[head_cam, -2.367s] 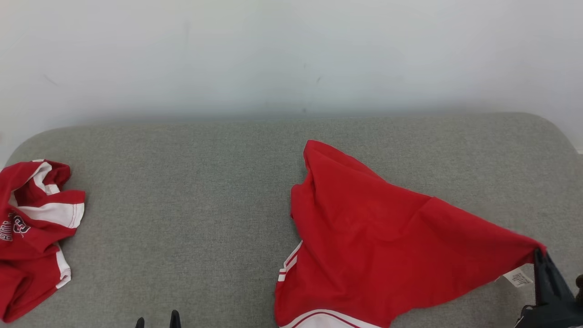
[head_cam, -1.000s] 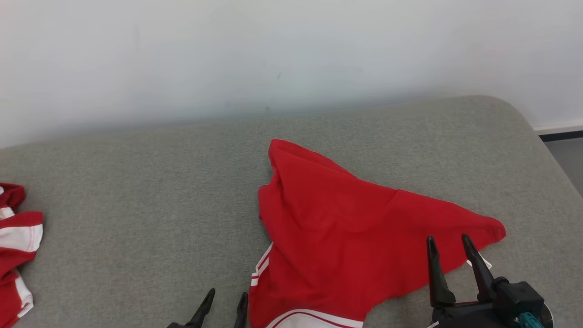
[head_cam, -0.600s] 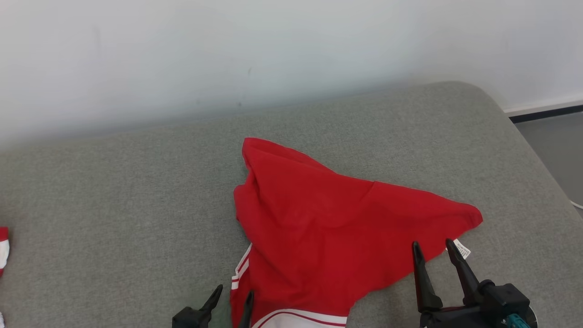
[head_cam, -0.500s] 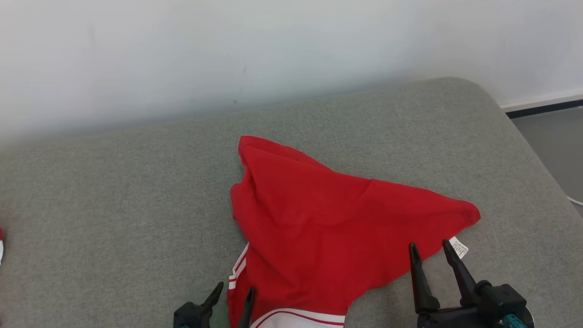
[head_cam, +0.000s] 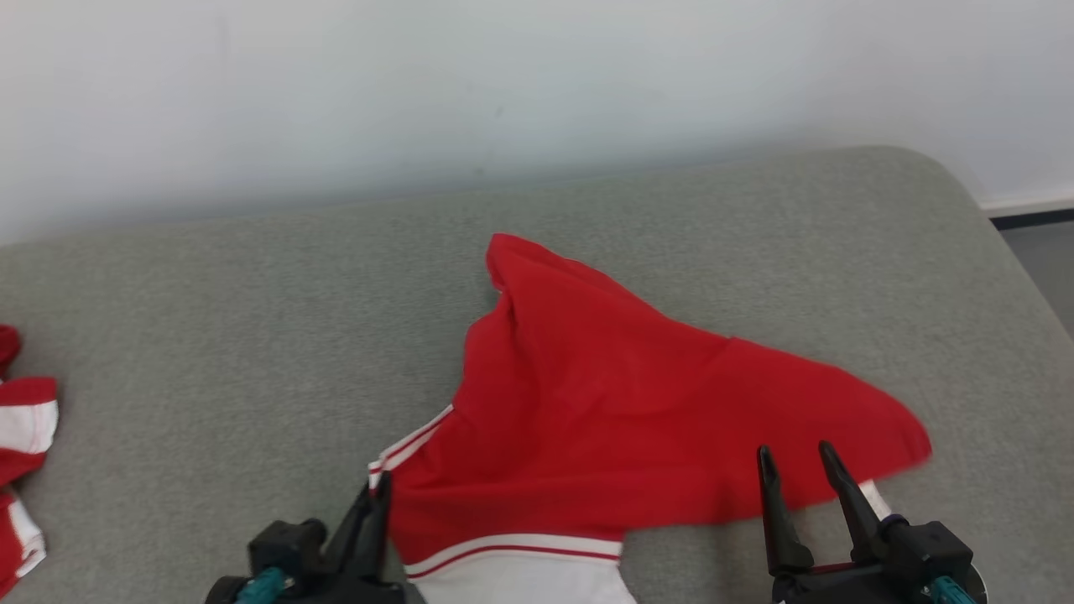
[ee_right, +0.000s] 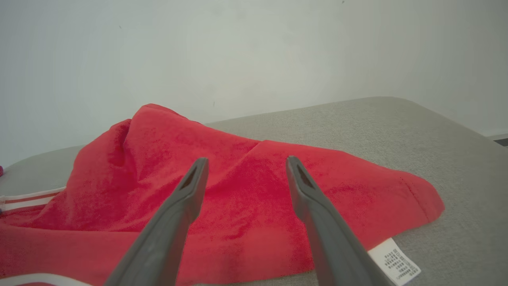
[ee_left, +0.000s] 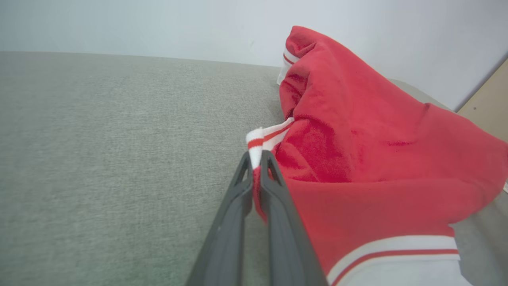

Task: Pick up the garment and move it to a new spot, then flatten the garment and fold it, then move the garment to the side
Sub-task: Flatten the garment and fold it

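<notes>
Red shirt [head_cam: 638,403] lies on grey sofa [head_cam: 210,335], right of centre. Bunched, peak toward wall, not flat.

Left claw [ee_left: 257,159] clamped on striped trim [ee_left: 264,139] at shirt's left edge. Right claw [ee_right: 246,163] apart, hovering over shirt's right part near white label [ee_right: 395,260], gripping nothing.

Judgement: flattening stage. Whether relocation finished, cannot tell. Spreading, folding and move to side all left.

Second red-and-white garment [head_cam: 21,428] at sofa's far left, well apart.
</notes>
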Tool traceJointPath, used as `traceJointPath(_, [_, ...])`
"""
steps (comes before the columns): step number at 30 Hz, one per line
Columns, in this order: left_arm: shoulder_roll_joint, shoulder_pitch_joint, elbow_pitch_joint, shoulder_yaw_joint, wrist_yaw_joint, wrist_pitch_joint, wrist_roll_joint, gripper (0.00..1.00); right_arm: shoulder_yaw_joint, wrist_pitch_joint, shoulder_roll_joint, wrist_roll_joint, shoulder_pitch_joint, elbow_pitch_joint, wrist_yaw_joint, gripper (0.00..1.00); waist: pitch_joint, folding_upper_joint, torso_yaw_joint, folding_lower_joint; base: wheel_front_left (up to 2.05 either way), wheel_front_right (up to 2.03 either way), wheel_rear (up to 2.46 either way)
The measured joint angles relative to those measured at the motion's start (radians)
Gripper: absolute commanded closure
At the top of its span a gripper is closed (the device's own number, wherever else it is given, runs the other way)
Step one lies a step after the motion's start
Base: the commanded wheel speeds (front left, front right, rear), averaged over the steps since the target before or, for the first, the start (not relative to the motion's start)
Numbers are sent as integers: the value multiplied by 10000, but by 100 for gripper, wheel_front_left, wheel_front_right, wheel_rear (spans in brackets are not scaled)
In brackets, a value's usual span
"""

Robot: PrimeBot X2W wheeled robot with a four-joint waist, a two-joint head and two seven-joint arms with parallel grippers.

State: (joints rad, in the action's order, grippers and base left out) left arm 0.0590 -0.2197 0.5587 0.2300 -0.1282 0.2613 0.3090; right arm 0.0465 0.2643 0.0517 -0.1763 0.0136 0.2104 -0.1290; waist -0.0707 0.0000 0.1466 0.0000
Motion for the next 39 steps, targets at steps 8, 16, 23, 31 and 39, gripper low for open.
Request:
traceJointPath(8, [662, 924, -1250, -1337, 48, 2, -96, 100, 111, 0, -2, -82, -29, 56, 0, 0, 85, 0, -863, 0, 0, 0, 0])
traceJointPath(16, [888, 1619, -1528, -2272, 228, 2, -25, 100, 217, 0, -12, -81, 33, 230, -2, 0, 225, 0, -1060, 0, 0, 0, 0])
traceJointPath(23, [621, 1878, -1507, -2353, 226, 2, -209, 0, -35, 0, -10, -29, -385, 443, 0, 0, 489, 0, -914, 0, 0, 0, 0])
traceJointPath(31, [194, 2468, -2504, -2918, 309, 2, -573, 0, -274, 0, -10, 249, -848, 616, 0, 0, 724, 0, -1011, -1, 0, 0, 0])
traceJointPath(39, [-48, 3588, -2945, -2671, 230, 2, -696, 0, -696, 0, -12, 585, -1758, 706, -2, 0, 872, 0, -1257, -1, 0, 0, 0])
